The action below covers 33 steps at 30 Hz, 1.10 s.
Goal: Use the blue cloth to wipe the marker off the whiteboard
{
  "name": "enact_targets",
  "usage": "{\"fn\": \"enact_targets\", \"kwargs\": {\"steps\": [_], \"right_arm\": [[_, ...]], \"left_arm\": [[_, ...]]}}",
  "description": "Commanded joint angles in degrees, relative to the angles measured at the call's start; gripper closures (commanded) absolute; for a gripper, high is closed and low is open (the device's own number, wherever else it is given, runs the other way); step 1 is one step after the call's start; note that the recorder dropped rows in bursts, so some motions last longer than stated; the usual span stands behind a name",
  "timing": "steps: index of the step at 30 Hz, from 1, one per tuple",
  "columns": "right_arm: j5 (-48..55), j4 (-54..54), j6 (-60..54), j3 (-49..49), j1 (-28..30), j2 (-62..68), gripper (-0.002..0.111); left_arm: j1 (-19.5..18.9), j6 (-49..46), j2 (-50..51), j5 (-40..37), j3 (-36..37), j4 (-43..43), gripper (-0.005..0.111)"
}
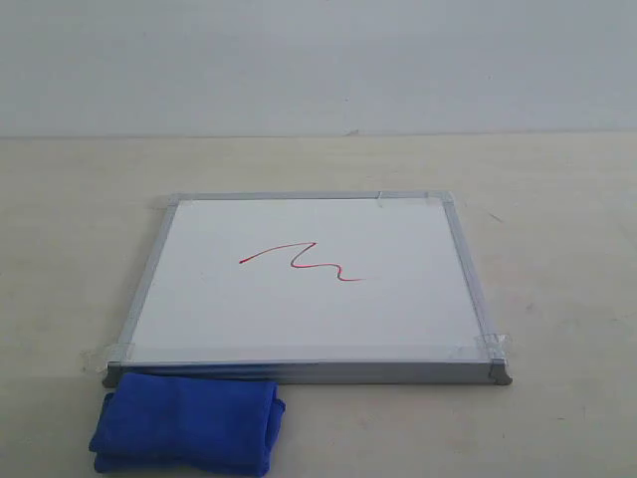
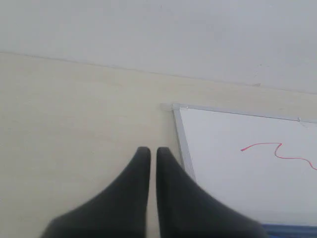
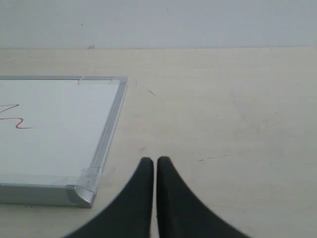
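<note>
The whiteboard (image 1: 314, 284) lies flat on the table, silver frame taped at its corners. A red marker squiggle (image 1: 304, 261) runs across its middle. The blue cloth (image 1: 187, 423) sits folded on the table, against the board's front left corner. No arm shows in the exterior view. In the left wrist view my left gripper (image 2: 153, 151) is shut and empty, beside the board's frame (image 2: 182, 144), with the squiggle (image 2: 277, 151) beyond and a strip of blue cloth (image 2: 292, 230) at the picture's edge. My right gripper (image 3: 152, 161) is shut and empty, off the board's other side near a taped corner (image 3: 84, 191).
The pale wooden table (image 1: 557, 199) runs out on all sides of the board. A plain light wall (image 1: 318, 60) rises behind it.
</note>
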State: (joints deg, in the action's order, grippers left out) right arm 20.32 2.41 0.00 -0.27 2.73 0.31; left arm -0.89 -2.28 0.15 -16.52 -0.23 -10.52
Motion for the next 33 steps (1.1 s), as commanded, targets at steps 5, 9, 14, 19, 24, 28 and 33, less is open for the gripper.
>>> {"fn": "enact_targets", "kwargs": {"steps": [5, 9, 14, 19, 24, 28, 33], "right_arm": [[-0.56, -0.02, 0.0, 0.27, 0.08, -0.31, 0.108], [-0.56, -0.02, 0.0, 0.27, 0.08, -0.31, 0.108], [-0.77, -0.25, 0.0, 0.27, 0.08, -0.31, 0.108], [-6.3, -0.26, -0.52, 0.27, 0.08, -0.31, 0.108], [-26.87, 0.25, 1.66, 0.27, 0.08, -0.31, 0.108], [-35.55, 0.43, 3.58, -0.78, 0.08, -0.31, 0.108], [-3.85, 0.2, -3.75, -20.5, 0.08, 5.41, 0.108]], "left_arm": [[-0.17, -0.36, -0.15, -0.04, 0.23, 0.15, 0.102], [-0.17, -0.36, -0.15, -0.04, 0.23, 0.15, 0.102], [-0.17, -0.36, -0.15, -0.04, 0.23, 0.15, 0.102], [-0.17, -0.36, -0.15, -0.04, 0.23, 0.15, 0.102], [-0.17, -0.36, -0.15, -0.04, 0.23, 0.15, 0.102], [-0.17, -0.36, -0.15, -0.04, 0.23, 0.15, 0.102], [-0.17, -0.36, -0.15, -0.04, 0.23, 0.15, 0.102]]}}
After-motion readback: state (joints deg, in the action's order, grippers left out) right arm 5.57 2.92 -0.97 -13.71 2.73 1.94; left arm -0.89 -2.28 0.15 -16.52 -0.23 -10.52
